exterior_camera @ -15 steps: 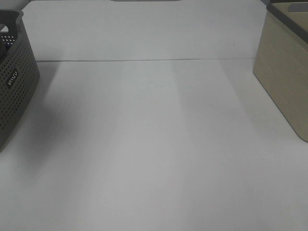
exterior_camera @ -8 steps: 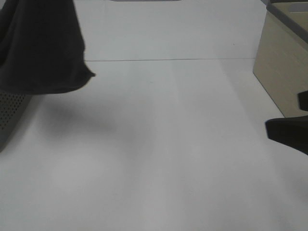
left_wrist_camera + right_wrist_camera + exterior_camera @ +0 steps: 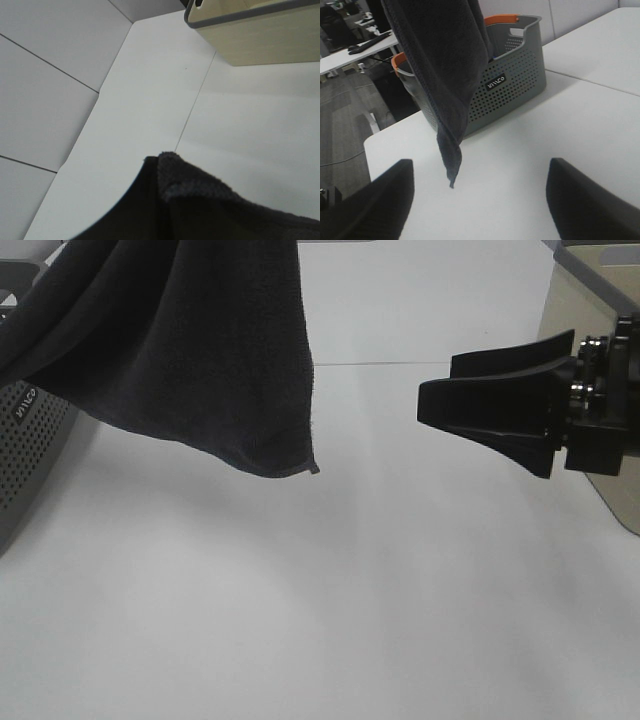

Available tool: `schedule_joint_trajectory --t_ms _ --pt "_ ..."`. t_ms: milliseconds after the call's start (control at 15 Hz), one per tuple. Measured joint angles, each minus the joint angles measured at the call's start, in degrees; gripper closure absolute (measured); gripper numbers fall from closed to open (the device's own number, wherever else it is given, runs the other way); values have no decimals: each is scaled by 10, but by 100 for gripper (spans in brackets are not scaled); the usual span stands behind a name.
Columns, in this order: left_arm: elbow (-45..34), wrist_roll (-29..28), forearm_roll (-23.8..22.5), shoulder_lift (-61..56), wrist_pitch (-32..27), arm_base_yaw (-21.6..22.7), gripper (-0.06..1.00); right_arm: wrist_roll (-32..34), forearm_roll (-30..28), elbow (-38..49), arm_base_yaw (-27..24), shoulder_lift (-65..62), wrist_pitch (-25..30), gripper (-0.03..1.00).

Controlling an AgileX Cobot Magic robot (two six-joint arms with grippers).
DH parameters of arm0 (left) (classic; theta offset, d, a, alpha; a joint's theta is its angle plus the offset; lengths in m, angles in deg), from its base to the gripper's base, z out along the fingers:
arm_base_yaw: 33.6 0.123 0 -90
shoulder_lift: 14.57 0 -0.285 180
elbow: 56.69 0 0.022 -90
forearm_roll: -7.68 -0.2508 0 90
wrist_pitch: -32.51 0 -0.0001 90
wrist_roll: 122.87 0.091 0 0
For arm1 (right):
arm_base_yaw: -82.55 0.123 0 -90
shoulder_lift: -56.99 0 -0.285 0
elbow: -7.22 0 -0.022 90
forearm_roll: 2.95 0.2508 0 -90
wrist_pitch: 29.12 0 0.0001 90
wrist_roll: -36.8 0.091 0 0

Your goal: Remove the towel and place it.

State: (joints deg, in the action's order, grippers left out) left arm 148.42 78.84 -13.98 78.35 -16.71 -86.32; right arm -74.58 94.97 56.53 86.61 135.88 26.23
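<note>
The towel [image 3: 190, 340] is dark charcoal terry cloth. It hangs in the air from the upper left of the exterior high view, its lower hemmed corner above the white table [image 3: 300, 620]. Part of it still trails over the grey basket [image 3: 30, 440]. The left gripper is out of the exterior high view. In the left wrist view the towel [image 3: 200, 210] covers its fingers, and it holds the cloth up. My right gripper [image 3: 437, 380] is open and empty to the right of the towel, fingers pointing at it. The right wrist view shows the hanging towel [image 3: 445, 60] ahead of its spread fingers [image 3: 385, 200].
The grey perforated basket with an orange rim [image 3: 515, 70] stands at the table's left edge. A beige box with a grey rim [image 3: 560, 320] stands at the right, behind my right gripper; it also shows in the left wrist view [image 3: 250, 35]. A seam [image 3: 380, 363] crosses the table.
The towel swung right over the table. My right gripper came in from the right edge and moved left toward the towel.
</note>
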Motion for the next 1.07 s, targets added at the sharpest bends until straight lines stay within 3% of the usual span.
schedule_joint_trajectory --t_ms 200,333,533,800,1067 --pt "0 -2 7 7 26 -2 94 -3 3 -58 70 82 21 24" --pt "0 -3 12 11 46 -2 94 13 -13 -105 131 107 -11 24" --pt "0 -11 24 12 76 -3 94 18 -25 -135 182 132 -62 24" --pt "0 -11 1 12 70 -3 94 30 -38 -140 190 145 -83 26" --pt "0 -15 -30 12 38 -3 94 56 -72 -140 190 146 -86 36"
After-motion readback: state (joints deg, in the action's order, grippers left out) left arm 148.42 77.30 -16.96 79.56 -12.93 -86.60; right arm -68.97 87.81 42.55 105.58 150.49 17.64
